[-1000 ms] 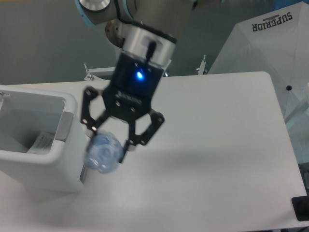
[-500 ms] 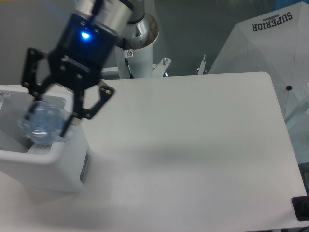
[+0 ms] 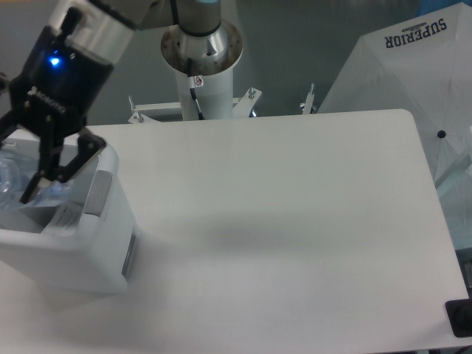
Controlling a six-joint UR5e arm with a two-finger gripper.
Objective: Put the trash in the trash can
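At the far left edge, the clear bluish bottle [image 3: 13, 181] sits between the black fingers [image 3: 46, 166] of the gripper [image 3: 16, 173], partly cut off by the frame; the fingers are closed around it, so the gripper is grasping the bottle. Bottle and gripper hang over the open top of the white bin [image 3: 103, 221], which stands at the left end of the table [image 3: 295, 221]. The bin shows a thick rim, rounded corners and a grey panel on the side facing right. Inside the bin, below the bottle, a white crumpled piece with printed marks [image 3: 65, 216] leans against the near wall; whether it is the wrapper cannot be told for sure. The gripper's black body carries a small blue light [image 3: 53, 61] and joins a silver wrist that runs off the top of the frame. Just to the right, behind the table's far edge, stands the arm's round silver base column [image 3: 200, 70] on a metal bracket. The rest of the white tabletop stretches rightward to a rounded corner. Beyond that corner a white umbrella [image 3: 413, 74] printed with the word SUPERIOR fills the upper right. In the bottom right corner 1 small black object [image 3: 461, 318] shows at the frame's edge.
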